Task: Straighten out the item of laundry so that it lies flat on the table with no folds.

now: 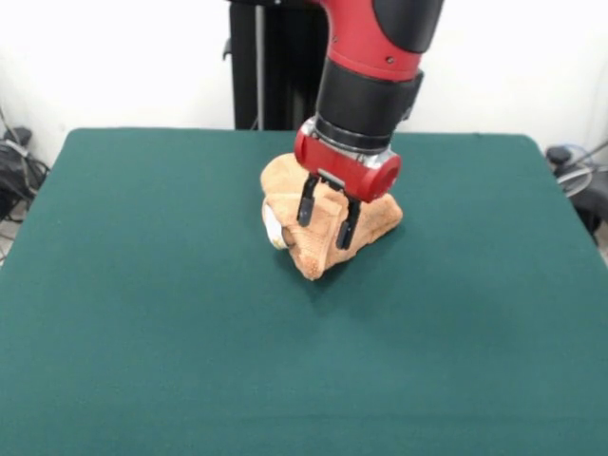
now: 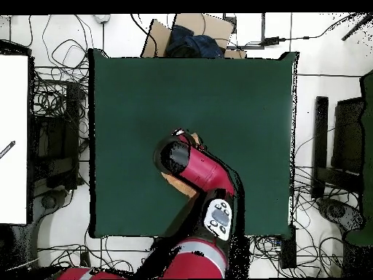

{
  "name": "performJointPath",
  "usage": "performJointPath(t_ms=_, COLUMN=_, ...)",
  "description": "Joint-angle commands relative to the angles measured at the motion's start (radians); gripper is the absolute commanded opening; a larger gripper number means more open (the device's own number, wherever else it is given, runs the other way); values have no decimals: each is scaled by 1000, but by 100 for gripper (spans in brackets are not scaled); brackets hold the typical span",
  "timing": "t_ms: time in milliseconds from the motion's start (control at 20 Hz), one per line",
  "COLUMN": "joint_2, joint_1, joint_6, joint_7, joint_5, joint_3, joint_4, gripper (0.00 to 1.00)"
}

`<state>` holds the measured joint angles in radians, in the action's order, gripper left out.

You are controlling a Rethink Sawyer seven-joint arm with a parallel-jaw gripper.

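Progress: we judge the task barely begun. The towel [image 1: 328,223] is bunched in a crumpled heap, folded over on itself, nothing like flat.

Towel position: in the front view it sits a little above the table's middle, toward 12 o'clock. In the overhead view only slivers of it [image 2: 179,182] show, at about 6 o'clock of the table's middle, mostly hidden under the arm.

White tag: we see a small pale patch [image 1: 274,228] at the heap's 9 o'clock side.

Gripper: the gripper [image 1: 325,218] hangs right over the heap with its two black fingers [image 1: 306,204] parted fully. The tips are still a little above the cloth, and they pinch no fold; we see nothing lifted.

What is left: every fold is yet to be opened, and the corners are yet to be drawn apart.

Edges: we cannot pick out a free corner; the lowest point of the heap at 6 o'clock looks the most exposed.

Open room: the table [image 1: 142,313] is bare green all round the heap, with the widest stretch toward 6 o'clock in the front view and less toward the 12 o'clock edge.
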<state>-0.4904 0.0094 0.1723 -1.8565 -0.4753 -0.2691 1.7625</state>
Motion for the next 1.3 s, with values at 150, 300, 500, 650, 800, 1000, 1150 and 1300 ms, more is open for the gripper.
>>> performJointPath(t_ms=150, joint_2=40, joint_1=-57, joint_6=-116, joint_7=-178, joint_5=51, joint_3=182, joint_4=102, gripper=100)
performJointPath(t_ms=300, joint_2=44, joint_1=-84, joint_6=-136, joint_7=-165, joint_5=70, joint_3=203, joint_4=114, gripper=100)
performJointPath(t_ms=500, joint_2=41, joint_1=-93, joint_6=-142, joint_7=-171, joint_5=82, joint_3=212, joint_4=126, gripper=100)
performJointPath(t_ms=650, joint_2=33, joint_1=-78, joint_6=-142, joint_7=-182, joint_5=76, joint_3=201, joint_4=140, gripper=100)
performJointPath(t_ms=800, joint_2=17, joint_1=-67, joint_6=-135, joint_7=-190, joint_5=71, joint_3=197, joint_4=160, gripper=100)
performJointPath(t_ms=1000, joint_2=-22, joint_1=-51, joint_6=-102, joint_7=-196, joint_5=61, joint_3=183, joint_4=193, gripper=100)
performJointPath(t_ms=1150, joint_2=-33, joint_1=-45, joint_6=-94, joint_7=-195, joint_5=58, joint_3=174, joint_4=204, gripper=100)
performJointPath(t_ms=1300, joint_2=-29, joint_1=-41, joint_6=-111, joint_7=-203, joint_5=52, joint_3=168, joint_4=210, gripper=100)
